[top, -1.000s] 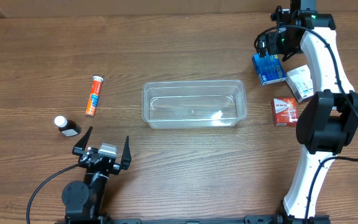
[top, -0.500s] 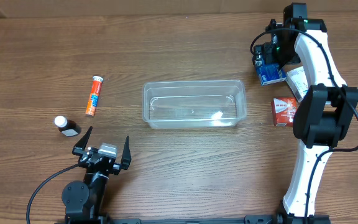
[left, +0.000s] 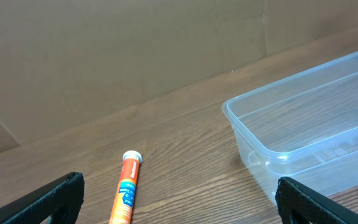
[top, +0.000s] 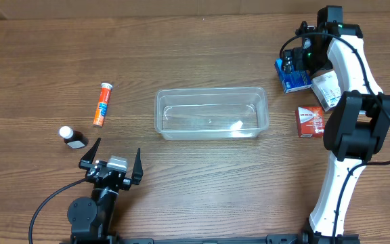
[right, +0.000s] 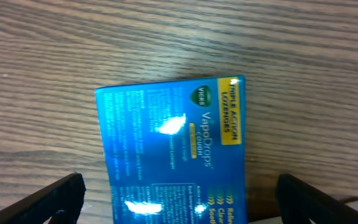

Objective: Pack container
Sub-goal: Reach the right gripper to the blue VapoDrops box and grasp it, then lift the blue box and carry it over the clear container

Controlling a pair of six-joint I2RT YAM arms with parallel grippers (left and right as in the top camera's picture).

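The clear plastic container [top: 212, 113] sits empty at the table's middle; its left end shows in the left wrist view [left: 303, 137]. A blue lozenge box [top: 291, 76] lies flat at the right, and fills the right wrist view [right: 173, 149]. My right gripper [top: 296, 59] hangs open over the blue box, a finger to each side, not touching it. My left gripper [top: 112, 163] is open and empty near the front left. An orange tube [top: 102, 104] lies left of the container, also in the left wrist view [left: 125, 190].
A red box [top: 310, 122] and a white box [top: 326, 89] lie right of the container, close to the right arm. A small dark bottle with a white cap [top: 72, 137] lies at the far left. A brown wall stands behind the table.
My right gripper shifted slightly over the blue box, first downward, then a little to the right. The blue box and the left arm have not moved.
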